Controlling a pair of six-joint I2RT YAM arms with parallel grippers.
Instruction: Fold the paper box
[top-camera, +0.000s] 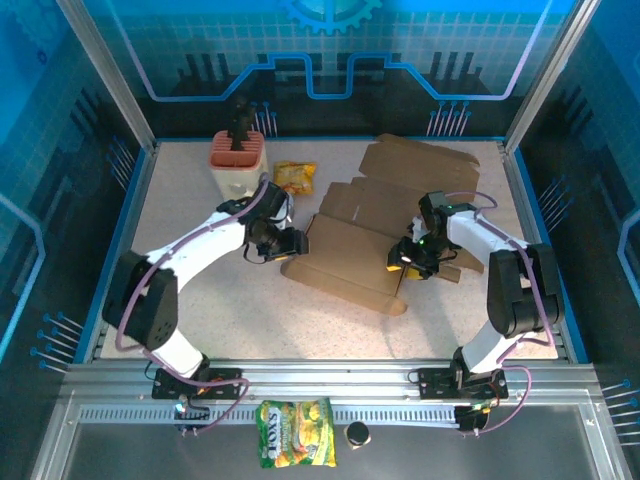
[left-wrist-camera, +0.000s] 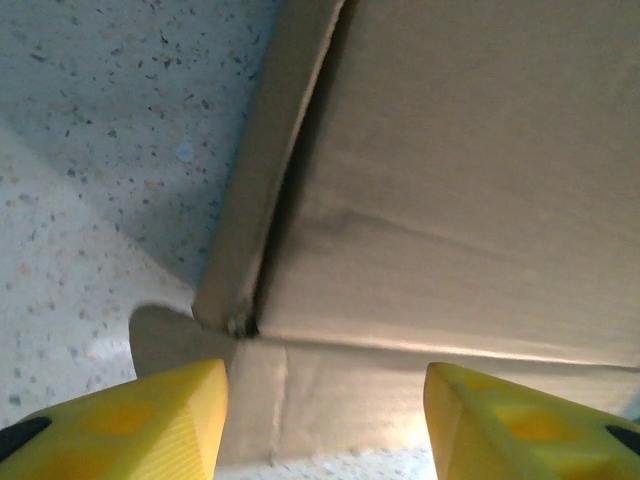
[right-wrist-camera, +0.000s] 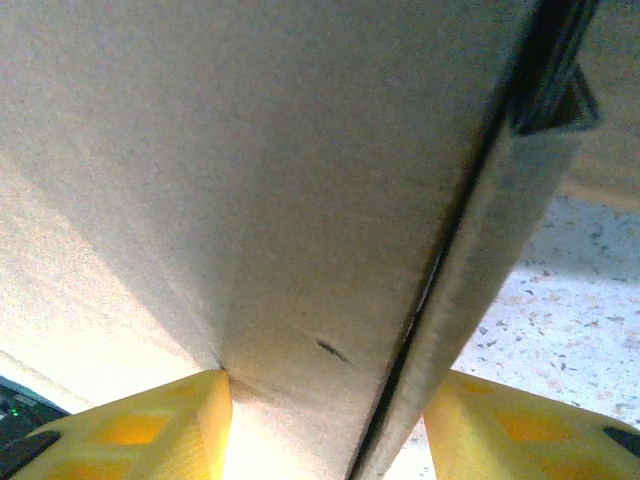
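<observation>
The paper box (top-camera: 350, 245) is a flat brown cardboard blank in the middle of the table, with some panels partly raised. My left gripper (top-camera: 292, 243) is at its left edge. In the left wrist view the yellow fingers (left-wrist-camera: 160, 425) stand wide apart over a short flap (left-wrist-camera: 320, 400) next to a creased corner, and they are open. My right gripper (top-camera: 405, 262) is at the blank's right side. Its fingers (right-wrist-camera: 150, 430) stand apart on either side of a raised, doubled cardboard fold (right-wrist-camera: 330, 300) that does not fill the gap between them.
A second flat cardboard piece (top-camera: 425, 165) lies at the back right. A peach-coloured container (top-camera: 238, 160) and a yellow snack bag (top-camera: 295, 177) sit at the back left. Another snack bag (top-camera: 296, 446) and a small dark cap (top-camera: 357, 434) lie on the front rail. Blue walls enclose the table.
</observation>
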